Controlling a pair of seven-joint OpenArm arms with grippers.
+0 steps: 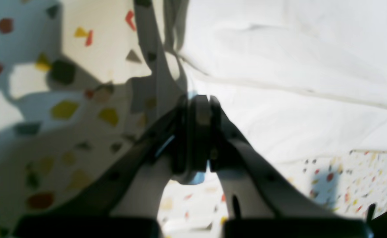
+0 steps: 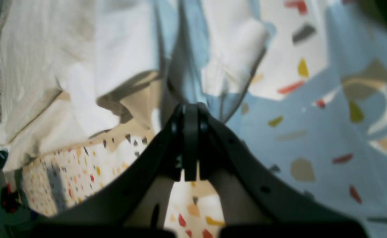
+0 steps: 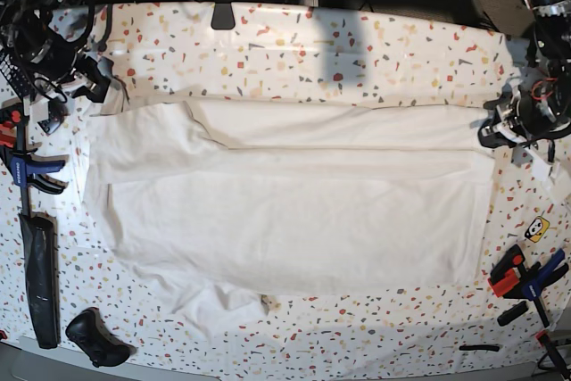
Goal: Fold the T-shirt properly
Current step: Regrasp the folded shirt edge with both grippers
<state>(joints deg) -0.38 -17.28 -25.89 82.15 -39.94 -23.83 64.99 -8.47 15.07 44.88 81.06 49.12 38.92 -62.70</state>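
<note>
Left hand (image 1: pixel 198 109) pinches the T-shirt (image 1: pixel 279 66) edge; right hand (image 2: pixel 190 112) likewise clamps cloth (both blurred).

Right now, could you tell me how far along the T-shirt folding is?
Done: the far long side of the T-shirt is folded over onto its body. In hand: the left arm's fingers and the right arm's fingers are each shut, apparently pinching shirt cloth. Remaining: the near sleeve sticks out, the near side lies unfolded, and no crosswise fold shows.
</note>
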